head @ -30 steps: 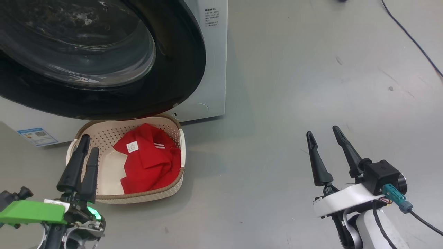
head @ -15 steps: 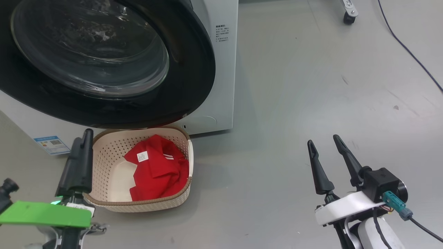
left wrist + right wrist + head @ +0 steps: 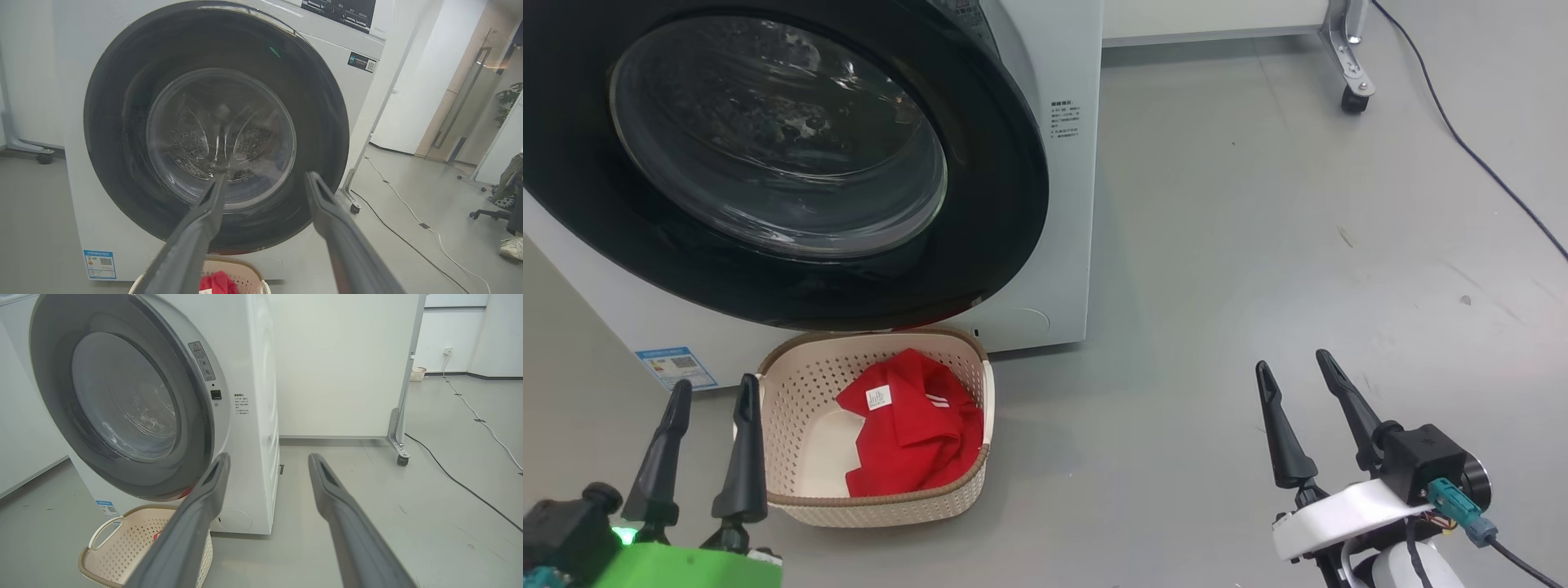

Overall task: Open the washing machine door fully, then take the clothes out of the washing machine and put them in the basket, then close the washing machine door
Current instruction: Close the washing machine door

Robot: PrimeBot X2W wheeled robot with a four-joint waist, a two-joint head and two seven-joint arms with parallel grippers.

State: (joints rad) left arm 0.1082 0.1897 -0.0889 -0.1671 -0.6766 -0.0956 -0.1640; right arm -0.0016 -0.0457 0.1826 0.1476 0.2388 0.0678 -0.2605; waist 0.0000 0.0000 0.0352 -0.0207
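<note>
Two hands, the left hand [image 3: 712, 382] and right hand [image 3: 1292, 360], both hang spread wide and empty, well clear of the washing machine [image 3: 1070, 245] with its one door [image 3: 996, 204] open, while one basket [image 3: 890, 510] sits on the floor right under that door, presumably to catch laundry, holding the one red shirt [image 3: 915, 433] I can count.

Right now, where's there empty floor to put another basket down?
The big bare patch of floor lies right of the washing machine, between it, the black cable and the right end effector. It is crowded under the washing machine door, where the basket of clothes sits, with the left end effector beside it.
</note>
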